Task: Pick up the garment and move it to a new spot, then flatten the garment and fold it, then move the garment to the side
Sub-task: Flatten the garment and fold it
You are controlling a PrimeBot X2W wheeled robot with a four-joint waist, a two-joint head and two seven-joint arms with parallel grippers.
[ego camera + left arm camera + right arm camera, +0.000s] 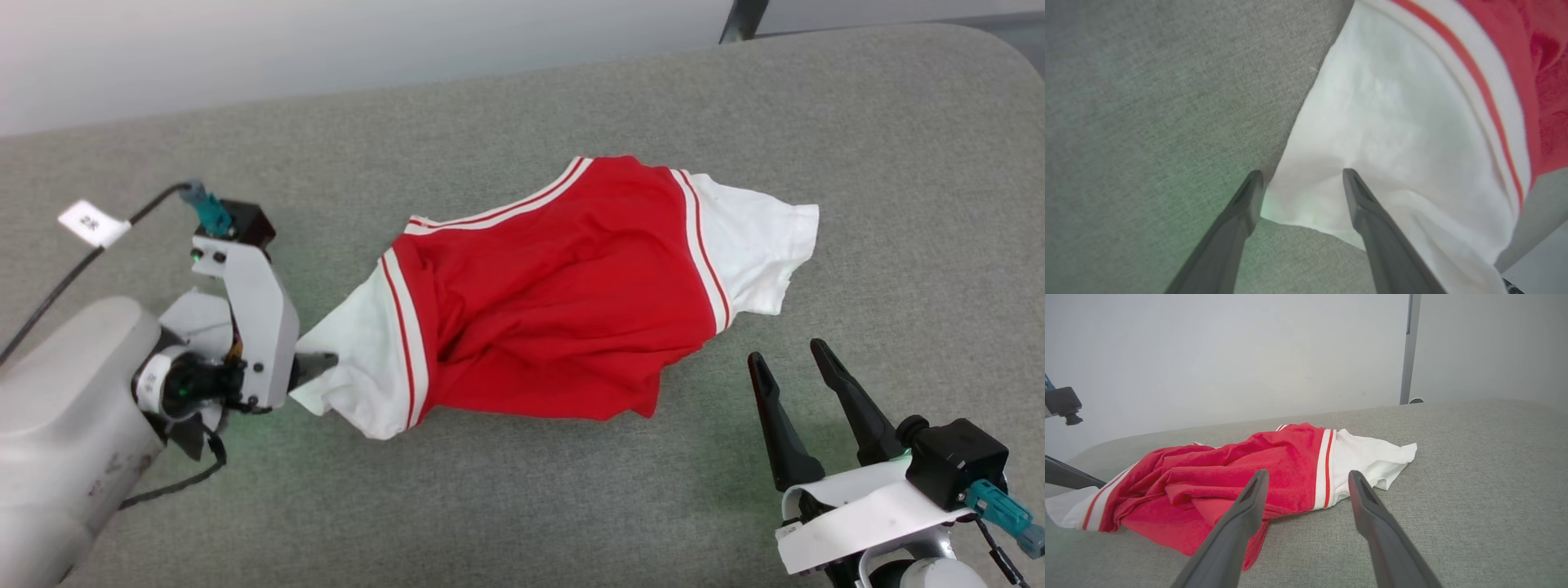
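Crumpled garment (563, 302), red with white sleeves and red-and-white striped trim, lying at the middle of the grey padded surface (522, 506), with one sleeve to the left and the other to the far right. The left gripper (1300, 175) is at the left sleeve's edge with its jaws spread, one finger over the white cloth and the other just beside it, nothing clamped. The right gripper (784, 351) stands near and right of the garment, apart from it, jaws spread and empty.

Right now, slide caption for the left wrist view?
Open left gripper at the white sleeve of the crumpled red jersey T-shirt.
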